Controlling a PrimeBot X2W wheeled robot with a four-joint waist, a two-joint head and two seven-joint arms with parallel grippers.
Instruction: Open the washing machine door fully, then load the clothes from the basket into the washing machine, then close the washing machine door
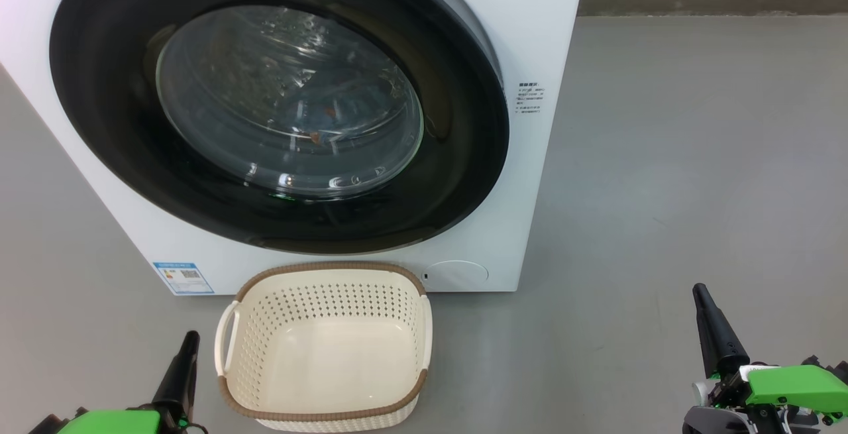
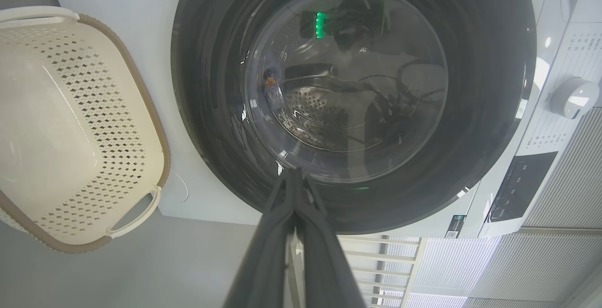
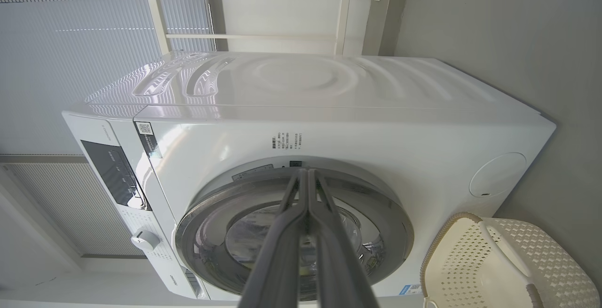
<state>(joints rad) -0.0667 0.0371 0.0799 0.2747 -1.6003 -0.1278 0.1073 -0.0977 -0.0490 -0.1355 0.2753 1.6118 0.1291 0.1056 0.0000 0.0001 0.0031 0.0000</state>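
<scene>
Left gripper (image 1: 187,348) sits low, fingers pressed together on nothing. In its wrist view the tips (image 2: 294,172) meet in a point aimed at the lower edge of the door glass.

Just ahead of those jaws, a blue label (image 1: 183,278) is stuck on the washer's (image 1: 530,36) bottom corner. There's a QR code on it, but the writing is way too small to read.

Right beside the left jaws, on their right, is the basket (image 1: 324,267) on the floor. It's touching or nearly touching the washer front, with its bare bottom showing.

Further ahead of both jaws is the door (image 1: 99,89), shut flush against the washer. All I can make out of the clothes (image 1: 315,134) is a few orange-brown flecks behind the glass.

Ahead and left of the right jaws there's a round cap (image 1: 456,273) low on the front. Higher up is a small block of black print (image 1: 530,97), unreadable. The right wrist view also catches a QR sticker (image 3: 145,128), a dark panel (image 3: 113,171) and a knob (image 3: 145,240), with no brand name legible anywhere.

Right gripper (image 1: 702,298) sits well right of the basket over bare floor, jaws pressed together too, gripping nothing.
</scene>
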